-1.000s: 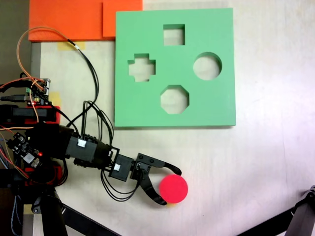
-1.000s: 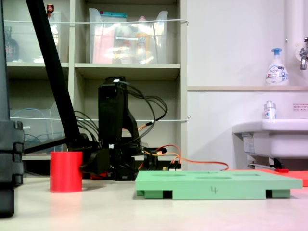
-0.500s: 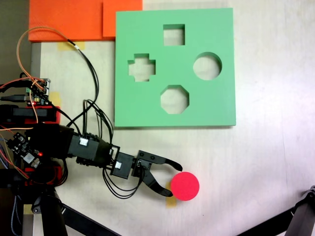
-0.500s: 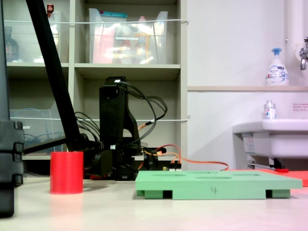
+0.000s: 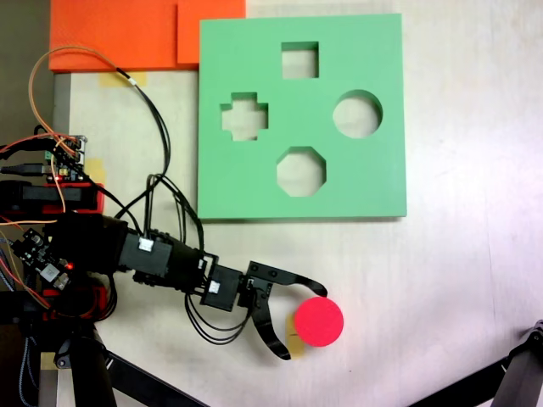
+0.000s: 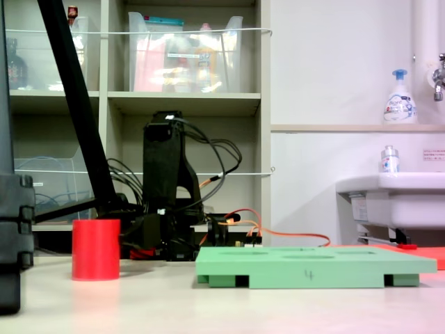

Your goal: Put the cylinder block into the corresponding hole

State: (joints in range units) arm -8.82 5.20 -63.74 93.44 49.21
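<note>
Tool (image 5: pixel 302 324) open, lower centre of frame, jaws spread just left of red cylinder block (image 5: pixel 319 321) on bench; round hole (image 5: pixel 357 114) upper right in green board (image 5: pixel 237 182).

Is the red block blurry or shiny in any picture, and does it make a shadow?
In the fixed view from above, the cylinder block looks sharp, flat red, no glare, almost no shadow. In the low side view it is clear too, with a faint red reflection on the table.

pale table (image 5: pixel 458 280) with foam pieces on it
red cylinder block (image 5: pixel 319 321) stands just past the pincer (image 5: pixel 301 322); green board (image 5: pixel 301 186) farther beyond, orange sheets (image 5: pixel 119 34) alongside.
</note>
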